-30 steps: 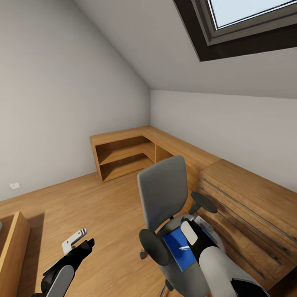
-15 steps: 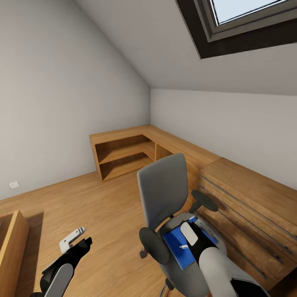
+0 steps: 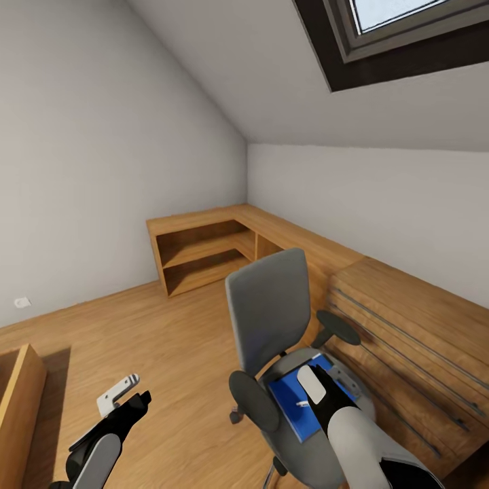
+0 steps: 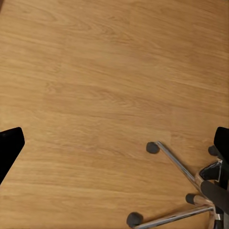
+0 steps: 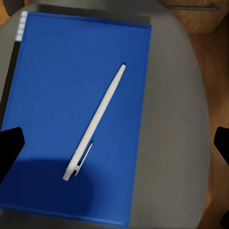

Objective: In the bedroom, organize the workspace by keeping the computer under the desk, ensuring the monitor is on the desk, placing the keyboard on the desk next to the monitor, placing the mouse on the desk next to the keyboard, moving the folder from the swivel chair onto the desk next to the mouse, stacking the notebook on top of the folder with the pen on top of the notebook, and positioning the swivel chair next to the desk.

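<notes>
The grey swivel chair (image 3: 268, 312) stands mid-room with its seat toward me. On its seat (image 5: 176, 119) lies the bright-blue folder (image 5: 62, 86), and the white pen (image 5: 98, 121) rests diagonally on it. My right gripper (image 5: 114, 148) hovers open just above the folder and pen, touching neither; in the head view the right gripper (image 3: 319, 397) is over the seat. My left gripper (image 3: 130, 402) hangs open over bare floor left of the chair, with the chair's chrome base (image 4: 181, 191) beside it. The desk, computer, monitor, keyboard, mouse and notebook are out of view.
A light wooden chest with bar handles (image 3: 407, 339) stands close to the chair's right. A low L-shaped wooden shelf unit (image 3: 204, 251) fills the far corner. Another wooden piece (image 3: 20, 401) sits at the left edge. Wooden floor (image 3: 170, 339) lies between them.
The view has drifted slightly. My left gripper has sunk a little. The right gripper stays over the folder and pen.
</notes>
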Robot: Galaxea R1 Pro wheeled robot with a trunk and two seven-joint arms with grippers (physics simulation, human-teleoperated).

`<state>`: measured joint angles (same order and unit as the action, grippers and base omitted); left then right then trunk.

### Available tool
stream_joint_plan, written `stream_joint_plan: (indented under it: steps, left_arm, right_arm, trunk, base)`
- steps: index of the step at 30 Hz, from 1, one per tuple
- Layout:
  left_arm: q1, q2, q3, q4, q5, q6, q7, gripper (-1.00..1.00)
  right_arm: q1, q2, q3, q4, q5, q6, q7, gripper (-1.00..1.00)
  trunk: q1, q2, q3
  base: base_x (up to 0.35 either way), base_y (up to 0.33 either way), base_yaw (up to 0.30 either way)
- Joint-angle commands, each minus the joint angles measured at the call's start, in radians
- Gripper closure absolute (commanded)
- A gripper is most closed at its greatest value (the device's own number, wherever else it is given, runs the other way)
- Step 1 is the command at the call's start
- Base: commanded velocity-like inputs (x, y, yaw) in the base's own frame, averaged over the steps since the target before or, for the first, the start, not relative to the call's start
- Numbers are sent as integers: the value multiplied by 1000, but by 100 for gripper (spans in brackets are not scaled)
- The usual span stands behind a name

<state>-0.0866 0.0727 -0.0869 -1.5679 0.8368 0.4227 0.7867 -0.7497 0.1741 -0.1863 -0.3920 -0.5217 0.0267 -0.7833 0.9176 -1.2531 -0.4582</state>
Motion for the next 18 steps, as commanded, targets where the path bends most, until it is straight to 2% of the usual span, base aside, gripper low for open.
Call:
stream_joint_plan:
  steps: [1, 7, 18]
  left_arm:
    - [-1, 1, -2, -1, 6, 2, 8, -100]
    - [-1, 1, -1, -1, 7, 2, 9, -100]
    - [-1, 0, -2, -1, 7, 2, 12, -100]
  right_arm:
    - [0, 0, -1, -2, -3, -1, -4, -100]
    - [0, 0, -1, -2, -29, -9, -2, -100]
    - [0, 0, -1, 0, -31, -10, 14, -100]
  trunk:
    - [4, -8, -4]
    - [27, -50, -23]
    - [69, -127, -58]
  base:
    - [0, 0, 0]
    - [0, 0, 0]
    - [0, 0, 0]
